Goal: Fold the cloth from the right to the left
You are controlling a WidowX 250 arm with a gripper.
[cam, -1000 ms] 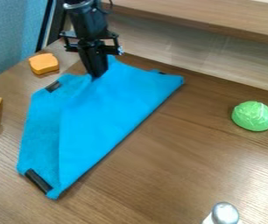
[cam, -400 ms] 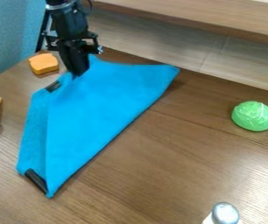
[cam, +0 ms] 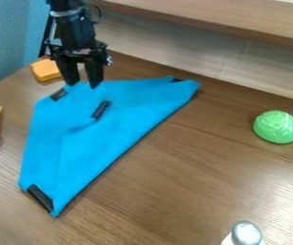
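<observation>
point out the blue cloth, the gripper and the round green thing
Blue cloth (cam: pixel 104 134): camera view, on the folded-over part, near the middle.
Gripper (cam: pixel 84 85): camera view, midway between its two parted fingertips.
Round green thing (cam: pixel 276 127): camera view, on the middle of its visible surface.

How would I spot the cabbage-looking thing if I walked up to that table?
Start from the big blue cloth spread across the left and middle of the wooden table. Look to the right of it, toward the picture's right edge, for a rounded lump lying by itself. It is green with pale streaks, unlike the orange block beyond the cloth's far left corner.
</observation>
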